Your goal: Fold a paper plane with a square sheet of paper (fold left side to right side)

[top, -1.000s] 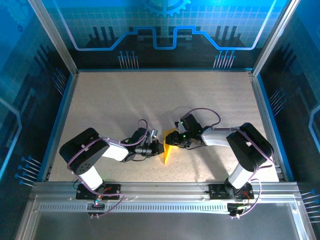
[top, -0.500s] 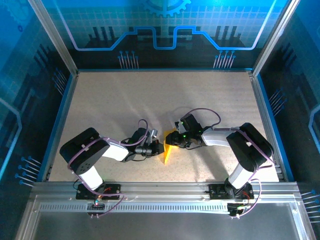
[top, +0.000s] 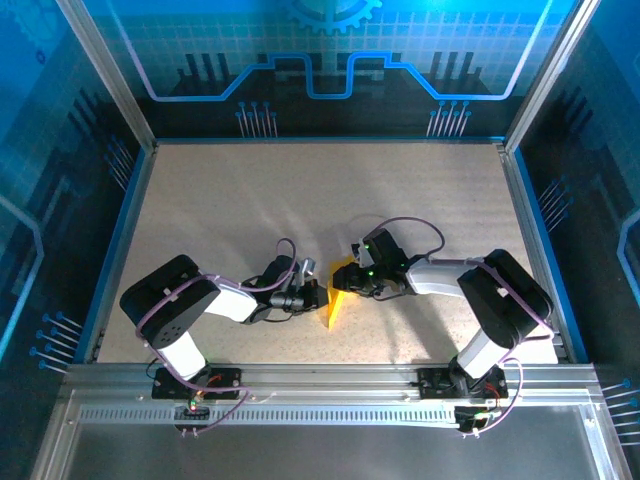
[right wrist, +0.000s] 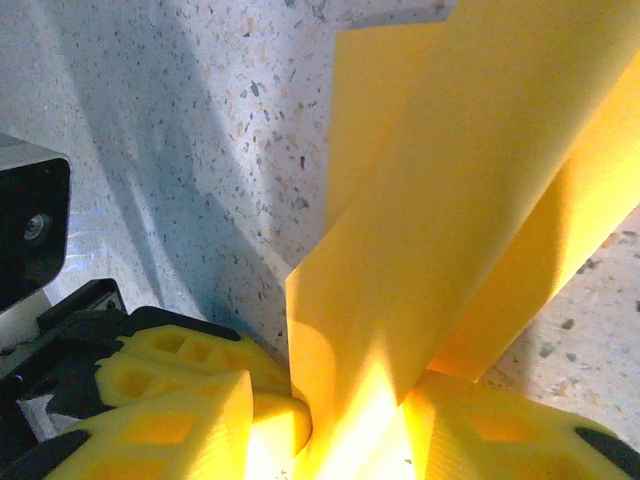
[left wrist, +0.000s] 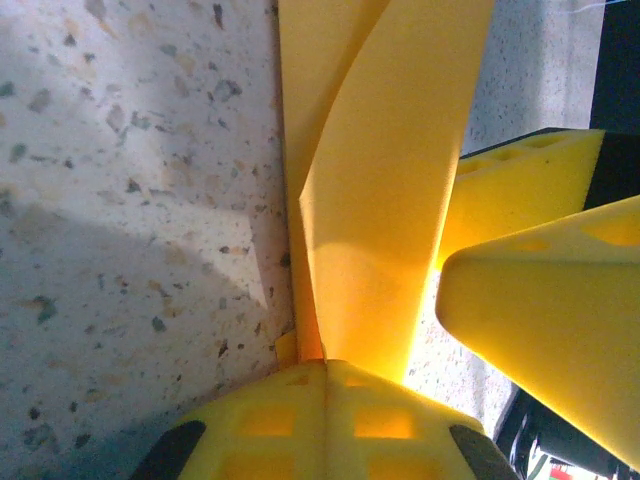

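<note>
While the left gripper (left wrist: 325, 390) is clamped tight on the lower edge of the sheet of paper (left wrist: 390, 200), the sheet stands up off the bench (top: 250, 200) as a narrow yellow-orange wedge with two layers splayed apart above the pinch. From above, it sits near the front middle of the bench, between the two arms, with its point towards the near edge.

The right gripper (right wrist: 335, 430) is about half open, its fingers set either side of a raised flap; whether a pad actually touches the paper I cannot tell.

This looks like the middle of a fold: one side anchored, the other flap being taken across. The wedge is not yet a flat, creased dart.

The next move likely calls for the right gripper to open wider while the left keeps its hold. The layers then need pressing flat along the centre line, without dragging the thin sheet out of the pinch.
</note>
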Controlling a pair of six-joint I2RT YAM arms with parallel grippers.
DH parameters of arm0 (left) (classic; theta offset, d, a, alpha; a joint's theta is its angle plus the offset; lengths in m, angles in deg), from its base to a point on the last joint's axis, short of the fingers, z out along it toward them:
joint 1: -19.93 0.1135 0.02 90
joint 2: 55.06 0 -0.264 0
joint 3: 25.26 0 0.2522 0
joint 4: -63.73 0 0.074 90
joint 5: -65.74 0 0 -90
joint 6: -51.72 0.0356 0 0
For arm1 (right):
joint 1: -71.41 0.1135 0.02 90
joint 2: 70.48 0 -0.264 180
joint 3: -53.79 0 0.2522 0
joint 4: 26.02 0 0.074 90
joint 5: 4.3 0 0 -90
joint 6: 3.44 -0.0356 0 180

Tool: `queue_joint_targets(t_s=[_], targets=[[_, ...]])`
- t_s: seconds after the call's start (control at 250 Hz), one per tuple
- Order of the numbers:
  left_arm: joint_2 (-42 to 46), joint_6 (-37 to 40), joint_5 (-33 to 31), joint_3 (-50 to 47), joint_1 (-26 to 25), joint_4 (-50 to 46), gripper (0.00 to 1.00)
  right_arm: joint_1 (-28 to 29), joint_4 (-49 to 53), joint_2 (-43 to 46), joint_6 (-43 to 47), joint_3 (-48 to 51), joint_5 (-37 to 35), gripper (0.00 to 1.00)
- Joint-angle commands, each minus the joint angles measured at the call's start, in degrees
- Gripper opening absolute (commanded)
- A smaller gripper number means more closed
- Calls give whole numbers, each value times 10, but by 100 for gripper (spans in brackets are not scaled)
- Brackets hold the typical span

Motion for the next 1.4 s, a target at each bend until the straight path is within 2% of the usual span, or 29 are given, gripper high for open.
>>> queue_joint_targets(t_s=[0.0,0.655,0.971,1.179,1.395], targets=[[-27,10,-39,-3,-6,-63,0,0,4,14,-6,7,-2,45],[-23,22,-49,11,-15,-86,0,-6,121,70,25,-11,-49,44],[15,30,-54,11,-20,-94,0,-8,103,119,30,3,-32,45],[96,55,-66,9,-20,-113,0,-13,186,212,60,-37,-56,47],[269,139,-140,42,-20,-281,0,-36,271,322,78,-44,-95,50]])
